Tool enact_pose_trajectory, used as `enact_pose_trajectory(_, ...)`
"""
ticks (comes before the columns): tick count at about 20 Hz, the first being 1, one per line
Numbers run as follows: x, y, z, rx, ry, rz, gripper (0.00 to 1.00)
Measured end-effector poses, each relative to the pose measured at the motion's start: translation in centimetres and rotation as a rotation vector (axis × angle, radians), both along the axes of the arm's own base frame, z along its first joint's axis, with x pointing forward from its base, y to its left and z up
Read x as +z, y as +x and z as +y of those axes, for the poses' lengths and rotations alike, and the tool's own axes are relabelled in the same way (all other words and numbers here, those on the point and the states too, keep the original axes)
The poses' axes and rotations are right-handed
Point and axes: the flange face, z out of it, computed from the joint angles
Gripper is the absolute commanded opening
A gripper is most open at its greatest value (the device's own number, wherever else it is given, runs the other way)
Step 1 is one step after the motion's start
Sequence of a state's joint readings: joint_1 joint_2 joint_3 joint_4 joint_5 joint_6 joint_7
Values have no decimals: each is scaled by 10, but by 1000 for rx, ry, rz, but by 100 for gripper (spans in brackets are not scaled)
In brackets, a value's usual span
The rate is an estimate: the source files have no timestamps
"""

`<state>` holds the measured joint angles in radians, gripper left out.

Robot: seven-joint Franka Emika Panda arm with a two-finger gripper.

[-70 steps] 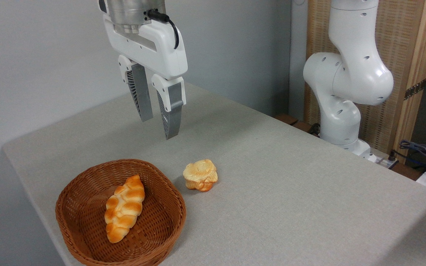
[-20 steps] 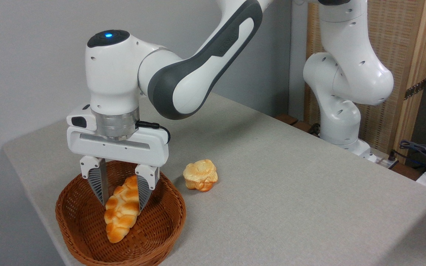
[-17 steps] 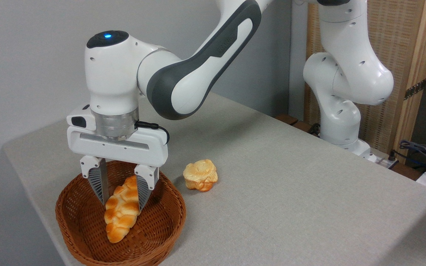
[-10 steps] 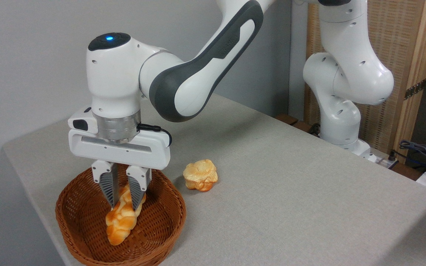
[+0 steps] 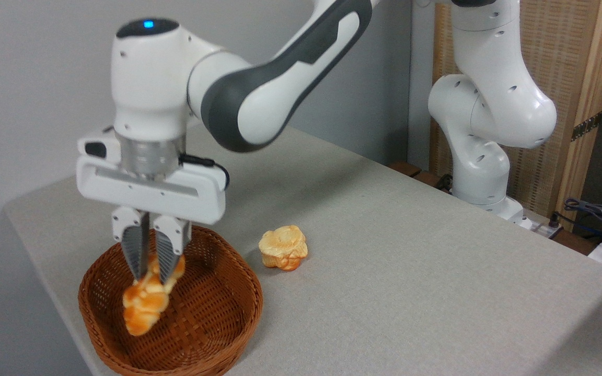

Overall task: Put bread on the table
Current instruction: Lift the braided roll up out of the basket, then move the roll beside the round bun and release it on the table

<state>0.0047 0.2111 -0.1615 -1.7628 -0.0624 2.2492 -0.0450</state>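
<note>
Item, bread [image 5: 144, 302]: my hand [image 5: 147, 275], apart around it a second ago, is now clamped on its upper half and has it still inside the basket [image 5: 217, 334], so lifting it out and carrying to the surface [image 5: 411, 261] comes next.

Plain grey wall [image 5: 45, 62]; slatted wooden screen [image 5: 567, 68] at right.

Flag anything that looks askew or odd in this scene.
The bread is tilted in the gripper, pinched near its upper end, its lower end still inside the basket. The small bun sits on the table, nothing odd there.
</note>
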Motion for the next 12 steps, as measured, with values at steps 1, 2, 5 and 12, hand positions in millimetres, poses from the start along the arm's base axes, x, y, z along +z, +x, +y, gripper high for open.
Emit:
enact_pose_trajectory(1,13,0,0,1,-2,-23,37)
enact_pose_trajectory(2,21,0,0,1,-2,-33,37)
enact_pose_trajectory(5,47,-12,0,-112,35,-30,39)
enact_pose_trajectory(12,99,-110,-24,-670,119,183,59)
